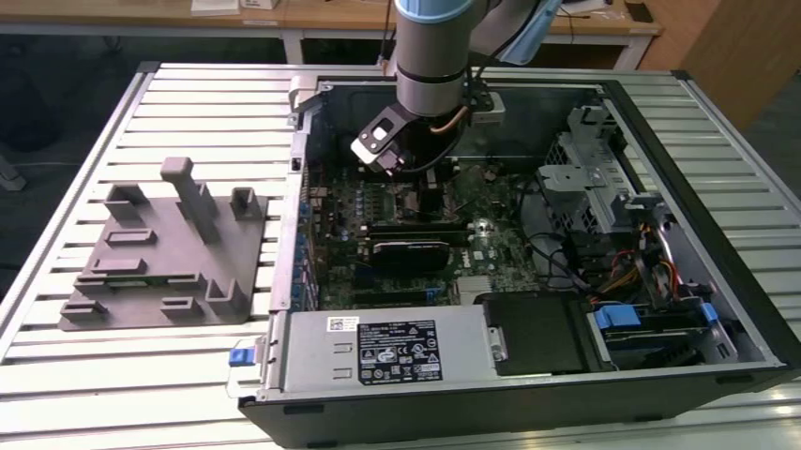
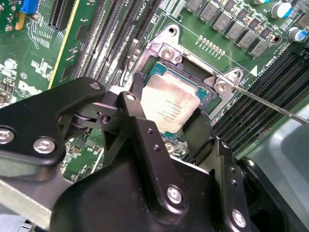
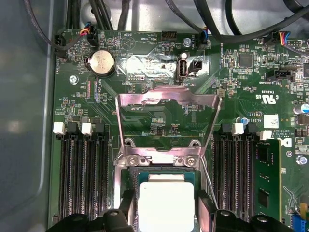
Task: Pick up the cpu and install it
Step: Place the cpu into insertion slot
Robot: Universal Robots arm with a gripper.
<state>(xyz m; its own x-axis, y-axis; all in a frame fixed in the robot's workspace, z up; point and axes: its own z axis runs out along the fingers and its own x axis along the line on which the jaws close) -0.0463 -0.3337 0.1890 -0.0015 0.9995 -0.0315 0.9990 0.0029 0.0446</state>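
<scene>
1. The arm (image 1: 432, 47) reaches straight down into the open computer case (image 1: 732, 272).
2. The gripper (image 2: 169, 110) has two black fingers (image 2: 136, 96). They are open around two sides of the cpu (image 2: 169, 102) and do not hold it.
3. The one cpu is flat, square and shiny silver. It sits in the socket (image 2: 208, 93) on the green board (image 3: 159, 118).
4. One thin metal frame (image 3: 166, 99) is open just beside the socket, and one round silver battery (image 3: 102, 63) is further off.

We are looking across a slatted metal desk (image 1: 126, 375) that is filling most of the exterior view. Behind it a wooden table (image 1: 338, 19) is standing on white legs, with papers (image 1: 216, 6) lying on it. A dark floor (image 1: 56, 94) is showing beneath, and a wooden panel (image 1: 738, 47) is rising at the exterior view's right. Even light is falling throughout.
</scene>
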